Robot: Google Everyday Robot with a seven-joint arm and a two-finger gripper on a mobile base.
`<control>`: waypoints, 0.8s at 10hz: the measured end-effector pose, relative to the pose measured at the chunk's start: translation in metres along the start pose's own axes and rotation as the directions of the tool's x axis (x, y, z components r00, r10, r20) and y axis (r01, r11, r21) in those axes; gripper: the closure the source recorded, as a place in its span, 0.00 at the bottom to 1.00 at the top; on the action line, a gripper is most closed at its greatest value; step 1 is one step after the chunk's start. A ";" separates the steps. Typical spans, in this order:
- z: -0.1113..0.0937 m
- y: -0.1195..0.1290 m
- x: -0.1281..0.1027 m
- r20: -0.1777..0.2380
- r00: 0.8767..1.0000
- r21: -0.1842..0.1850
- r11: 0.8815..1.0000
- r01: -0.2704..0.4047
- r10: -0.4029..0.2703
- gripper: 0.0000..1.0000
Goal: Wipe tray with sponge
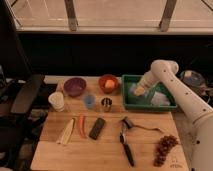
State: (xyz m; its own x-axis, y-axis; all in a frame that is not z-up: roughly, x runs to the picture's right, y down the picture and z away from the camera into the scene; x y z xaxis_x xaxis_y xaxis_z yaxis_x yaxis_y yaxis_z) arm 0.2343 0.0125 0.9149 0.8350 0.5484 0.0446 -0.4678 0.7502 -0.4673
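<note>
The green tray (149, 106) stands at the right rear of the wooden table. Inside it, toward its right side, lies the pale light-blue sponge (161, 100). My white arm comes in from the right and bends down over the tray. The gripper (138, 91) hangs over the tray's left half, left of the sponge and apart from it. It is shut, and a thin pale-blue thing seems to be held in it.
Left of the tray stand an orange bowl (108, 83), a purple bowl (74, 86), a white cup (56, 101), a blue cup (89, 101) and a metal cup (106, 104). A black block (97, 128), a carrot (81, 126), a black-handled tool (127, 145) and grapes (164, 147) lie in front. A chair (25, 95) stands left.
</note>
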 end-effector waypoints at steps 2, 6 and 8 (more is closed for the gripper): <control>0.014 -0.009 0.015 -0.012 0.999 0.000 0.999 -0.044 0.044 1.00; 0.022 -0.009 0.021 -0.006 0.998 -0.001 0.998 -0.064 0.064 1.00; 0.022 -0.009 0.021 -0.005 0.998 -0.001 0.998 -0.064 0.064 1.00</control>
State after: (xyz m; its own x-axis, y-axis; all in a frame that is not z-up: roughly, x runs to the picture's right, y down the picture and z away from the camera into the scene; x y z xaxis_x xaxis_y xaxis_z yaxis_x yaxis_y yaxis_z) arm 0.2492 0.0253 0.9397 0.8048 0.5935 0.0097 -0.5203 0.7132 -0.4698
